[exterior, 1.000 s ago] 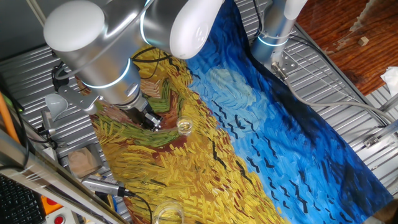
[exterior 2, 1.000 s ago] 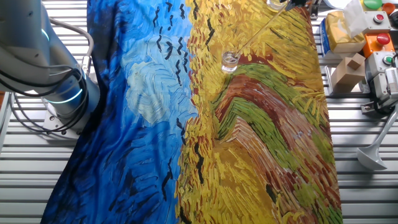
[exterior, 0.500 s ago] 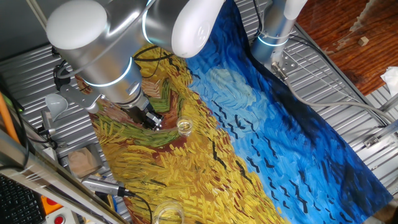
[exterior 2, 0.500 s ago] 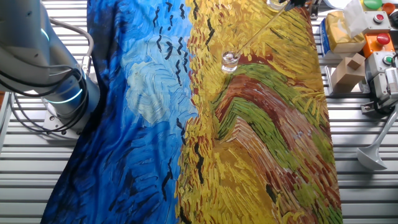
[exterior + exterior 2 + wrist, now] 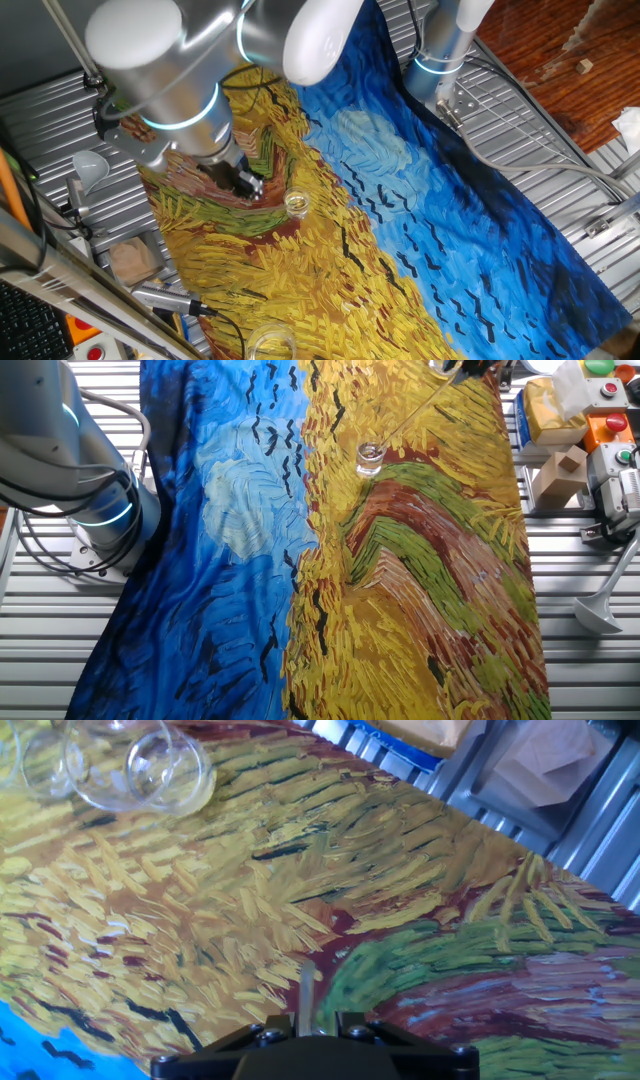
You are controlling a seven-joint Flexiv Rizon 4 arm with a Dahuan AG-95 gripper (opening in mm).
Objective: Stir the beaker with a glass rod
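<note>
The beaker [image 5: 296,205], a small clear glass cylinder, stands upright on the yellow part of the painted cloth; it also shows in the other fixed view [image 5: 371,457]. My gripper [image 5: 248,187] hangs just left of it, well above the cloth. It is shut on the thin glass rod [image 5: 305,985], which sticks out between the jaws in the hand view, where my gripper [image 5: 305,1018] fills the bottom edge. In the other fixed view the rod [image 5: 420,402] slants down and ends close to the beaker's rim. I cannot tell whether its tip is inside.
A wider clear glass vessel [image 5: 268,345] stands at the cloth's near edge and shows top left in the hand view [image 5: 120,765]. A white ladle [image 5: 90,165], a cardboard box [image 5: 130,260] and control gear sit on the metal slats beside the cloth. The arm's base [image 5: 90,510] is opposite.
The arm has shifted a little up and to the right, and the gripper tip has moved slightly with the rod. The beaker has not moved.
</note>
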